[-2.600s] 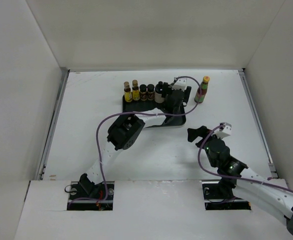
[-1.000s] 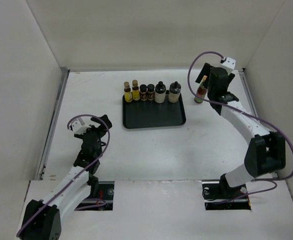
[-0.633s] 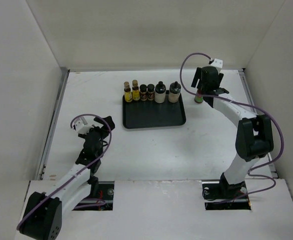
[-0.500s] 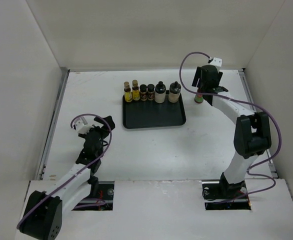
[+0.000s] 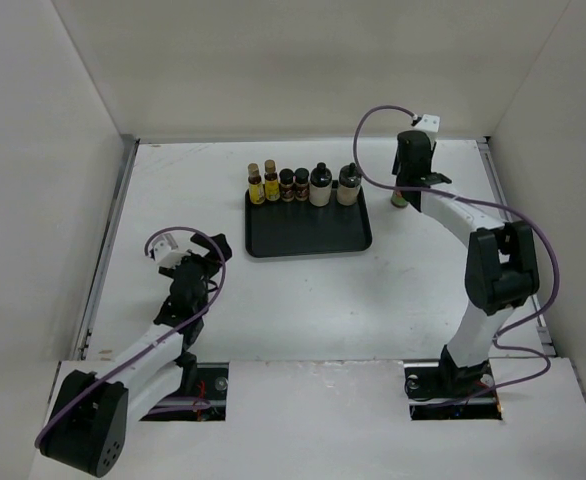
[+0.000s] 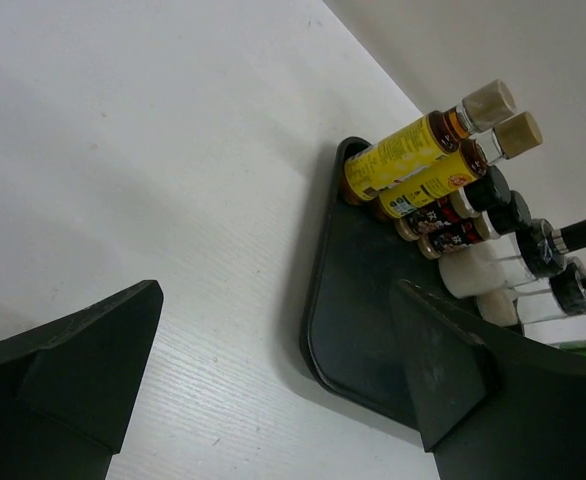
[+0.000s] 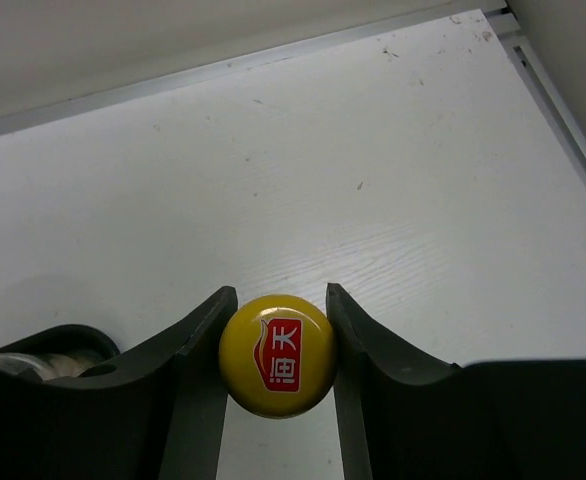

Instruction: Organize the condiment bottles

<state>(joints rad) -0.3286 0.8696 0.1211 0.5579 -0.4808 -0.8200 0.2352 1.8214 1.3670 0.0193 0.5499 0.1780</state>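
- Target: the red bottle [image 5: 398, 198] stands upright on the worktop [image 5: 173, 180], off the tray [image 5: 308, 238] and just beside the tray's far right corner. The wrist hides most of it in the top view.
- Grip: the right gripper [image 7: 279, 300] has its jaws closed against both sides of the bottle's yellow cap [image 7: 277, 355], at the very top.
- Handling (judged): rigid, light, tall and narrow, so prone to tipping. The round glossy cap may slip or twist. Lift straight up and keep it vertical; a hold lower on the neck would be steadier.
- Count: seven bottles, one tray.
- Six stand in a row along the tray's far edge: two yellow-labelled bottles [image 6: 398, 165], two dark jars [image 6: 448, 212], two white bottles [image 6: 483, 272] with black caps.
- One red, off-tray.
- The left gripper [image 6: 276, 295] has its jaws wide apart with nothing between them, toward the worktop's near left corner.
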